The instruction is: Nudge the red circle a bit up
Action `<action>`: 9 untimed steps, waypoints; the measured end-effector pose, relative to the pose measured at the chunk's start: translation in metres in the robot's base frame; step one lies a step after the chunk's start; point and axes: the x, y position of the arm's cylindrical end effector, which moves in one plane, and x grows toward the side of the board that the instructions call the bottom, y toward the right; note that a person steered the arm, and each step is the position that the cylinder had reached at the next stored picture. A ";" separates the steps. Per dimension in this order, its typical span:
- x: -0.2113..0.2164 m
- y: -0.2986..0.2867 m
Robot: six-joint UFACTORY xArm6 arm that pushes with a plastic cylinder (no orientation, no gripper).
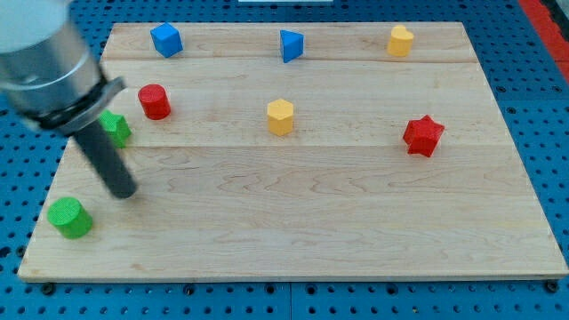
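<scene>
— Where's the red circle (pixel 154 101)?
— Upper left of the board (pixel 356 231), standing upright, round face up, just right of a green block (pixel 115 129).
— And the tool?
— A bare rod with no jaws; its tip (pixel 124 191) rests below the circle, well apart, above a green cylinder (pixel 69 217).

Single view only, so nothing shared with a second one. Set high and in front of the tabletop (pixel 293 222), looking down at a slant toward its far edge. Near enough to fill almost the whole width with the tabletop, all four edges showing, the far edge narrower than the near one. Blue perforated base (pixel 533 80) visible around the tabletop on every side. Arm housing (pixel 44 62) looming large and blurred over the tabletop's left part, close to the lens.
</scene>
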 end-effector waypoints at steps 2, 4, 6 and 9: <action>-0.065 0.062; -0.108 0.090; -0.116 0.098; -0.137 0.116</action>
